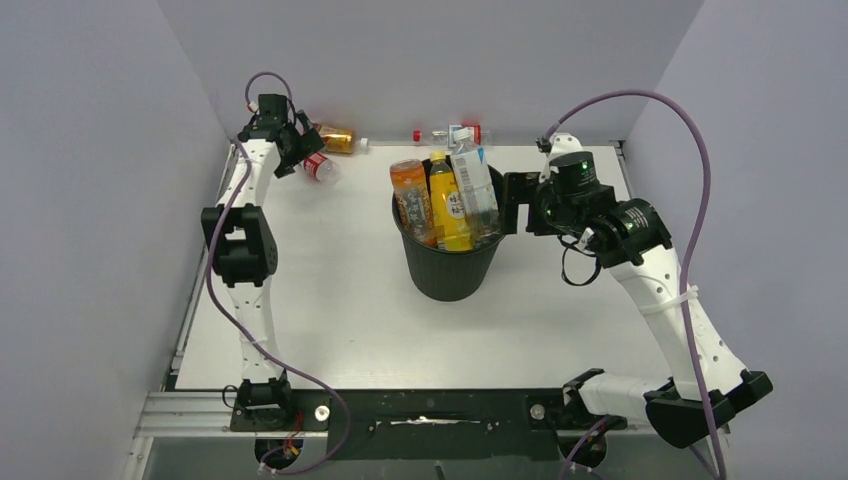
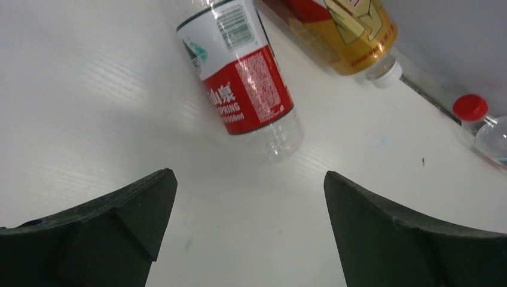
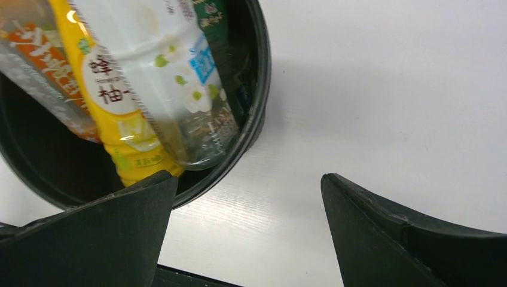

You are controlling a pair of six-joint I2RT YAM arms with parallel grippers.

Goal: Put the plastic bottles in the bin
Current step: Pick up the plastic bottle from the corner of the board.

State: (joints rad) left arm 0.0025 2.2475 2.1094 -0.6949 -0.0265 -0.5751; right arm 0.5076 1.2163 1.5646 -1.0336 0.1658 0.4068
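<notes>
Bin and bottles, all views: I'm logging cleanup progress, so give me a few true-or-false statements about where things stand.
1. The bin stands upright with bottles poking above its rim. True.
2. The left hand is shut on the red-label bottle. False: it is open, and that bottle lies on the table ahead of it.
3. The yellow bottle lies on the table. False: it stands in the bin.
4. The right hand is open and empty. True.
5. The amber bottle lies outside the bin. True.
</notes>
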